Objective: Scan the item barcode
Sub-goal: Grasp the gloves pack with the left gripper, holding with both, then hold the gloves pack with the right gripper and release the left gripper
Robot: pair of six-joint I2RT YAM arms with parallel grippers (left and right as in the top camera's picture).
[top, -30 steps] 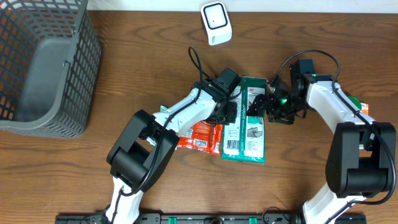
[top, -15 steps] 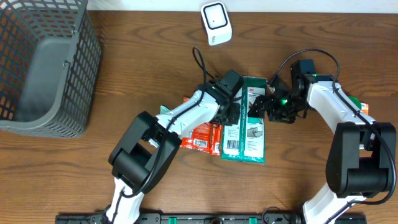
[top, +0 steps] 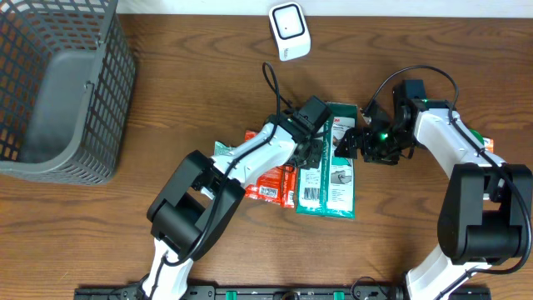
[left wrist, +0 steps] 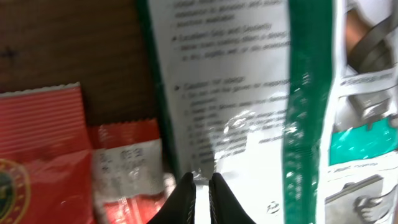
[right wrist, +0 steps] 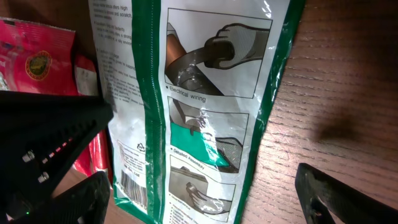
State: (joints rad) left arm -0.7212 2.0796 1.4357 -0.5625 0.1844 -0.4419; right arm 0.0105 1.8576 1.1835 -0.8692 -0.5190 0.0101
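A green and white package point(top: 335, 177) lies flat at the table's middle, its barcode point(top: 310, 196) near the front left corner. My left gripper point(top: 314, 153) is shut, with its tips low over the package's left edge point(left wrist: 249, 93). In the left wrist view the left gripper point(left wrist: 201, 185) shows only a hairline gap, and I cannot tell whether film is pinched. From the right side, my right gripper point(top: 349, 144) stands wide open over the package. Its two fingers straddle the package point(right wrist: 205, 112) in the right wrist view, where the barcode point(right wrist: 134, 183) shows by the right gripper point(right wrist: 211, 198).
A white scanner point(top: 289, 31) stands at the table's back edge. Red snack packets point(top: 268, 182) lie against the package's left side. A grey wire basket point(top: 58, 92) fills the far left. A green item point(top: 475, 136) peeks from under the right arm.
My left gripper has crept a little to the right, onto the package's left edge. The package and the right gripper have stayed put.
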